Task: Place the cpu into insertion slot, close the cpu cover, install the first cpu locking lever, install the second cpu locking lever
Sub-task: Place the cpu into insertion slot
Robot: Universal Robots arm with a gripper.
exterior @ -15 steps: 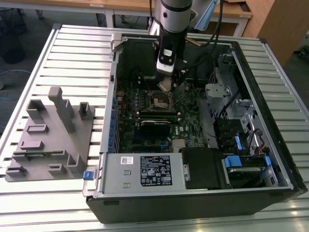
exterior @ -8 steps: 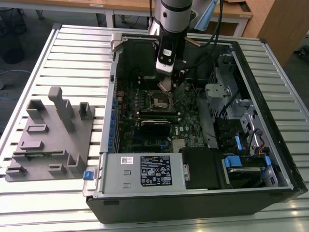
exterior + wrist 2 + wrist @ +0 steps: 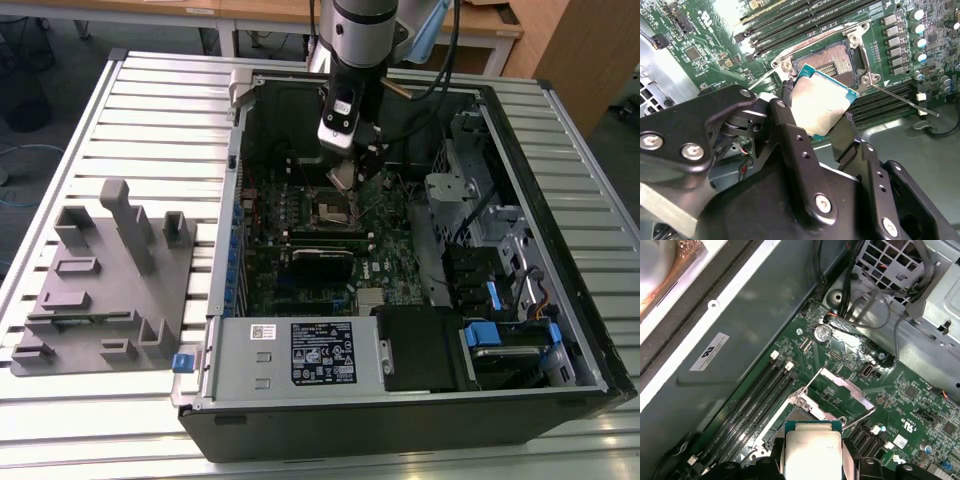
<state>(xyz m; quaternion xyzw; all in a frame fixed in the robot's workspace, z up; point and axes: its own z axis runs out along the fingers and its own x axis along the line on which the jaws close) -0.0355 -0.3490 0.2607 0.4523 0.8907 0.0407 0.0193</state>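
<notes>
Hand [image 3: 816, 120] grips cpu [image 3: 824, 102] (tilted); insertion slot [image 3: 832, 59] just beyond

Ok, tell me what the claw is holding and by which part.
The claw holds the cpu, pinched between its fingers by two opposite side edges, metal top showing, above the open socket and not yet seated.

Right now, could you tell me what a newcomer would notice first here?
The gripper holds the cpu tilted above the open socket, the cpu cover raised beside it. The opened computer case lies on a slatted table, a grey fixture at the exterior view's left.
</notes>
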